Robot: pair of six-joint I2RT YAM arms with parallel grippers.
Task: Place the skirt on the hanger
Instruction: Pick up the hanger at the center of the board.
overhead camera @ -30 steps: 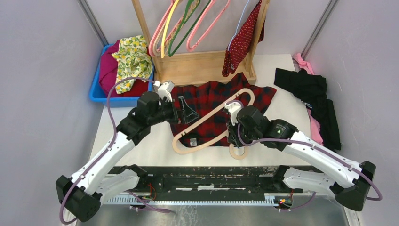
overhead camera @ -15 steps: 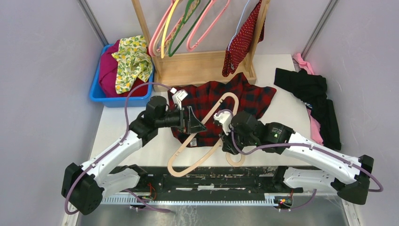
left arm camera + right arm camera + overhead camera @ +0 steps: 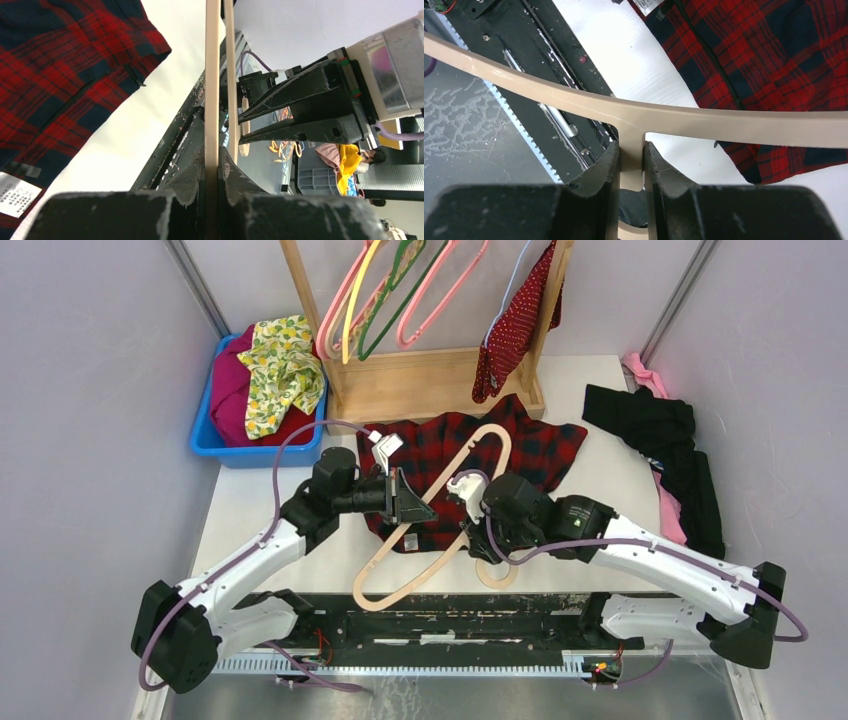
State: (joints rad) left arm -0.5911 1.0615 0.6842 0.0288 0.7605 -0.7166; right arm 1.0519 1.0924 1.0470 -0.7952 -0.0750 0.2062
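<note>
Snaps the left claw (image 3: 212, 167) from fully spread to a pinch on one bar of the curved wooden hanger (image 3: 724, 125), held edge-on above the plaid garment (image 3: 535, 450) on the table (image 3: 610, 495); keeps the right claw (image 3: 631, 155) pressed tight on that same hanger's neck. Leaves another garment (image 3: 515, 325), dark red with white dots, hanging at the right end of the wooden rack (image 3: 420, 380) by the thin lilac-blue hanger (image 3: 508, 285), well apart from both claws; cannot tell whether properly seated on it; suggests both arms busy with the hanger for the plaid skirt.
</note>
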